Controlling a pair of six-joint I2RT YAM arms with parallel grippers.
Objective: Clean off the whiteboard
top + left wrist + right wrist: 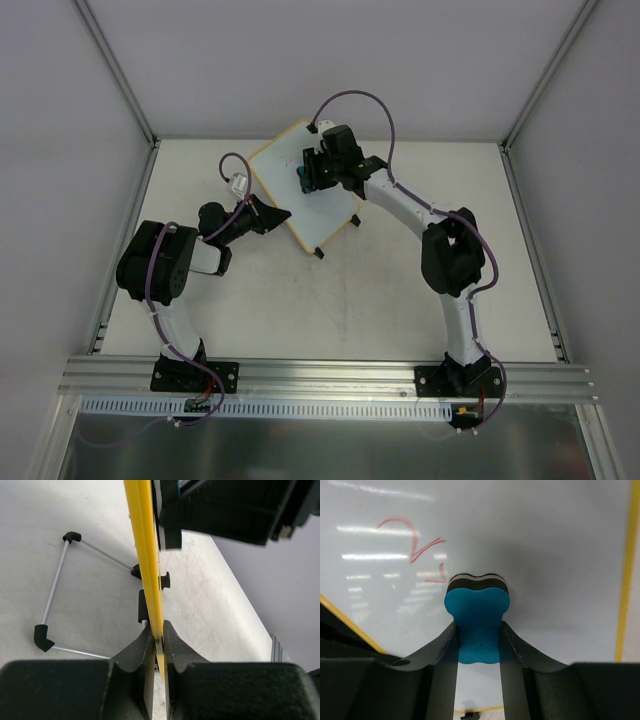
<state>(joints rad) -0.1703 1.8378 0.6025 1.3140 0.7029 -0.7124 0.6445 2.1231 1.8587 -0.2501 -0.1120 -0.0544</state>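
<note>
Pinching the whiteboard (300, 212) by its near-left rim, the left gripper (281, 214) shows only in its wrist view how both fingers (176, 652) squeeze the yellow edge, a wire stand (54, 585) behind it; the whiteboard sits at the far middle of the table (400, 300); the right gripper (477, 628) clamps a blue eraser (476, 611) against its face, beside red marks (417, 545) clear only in that wrist view.

The table (350, 300) is off-white, scuffed with faint grey marks. Plain pale grey walls box it in: a back wall (330, 60), a left panel (50, 160) and a right panel (600, 160). Slim aluminium posts (115, 65) slant up from the back corners. A ribbed aluminium rail (330, 372) runs along the near edge, with a shiny metal sheet (330, 450) below it. The light is soft and even, and the shadows are weak.
</note>
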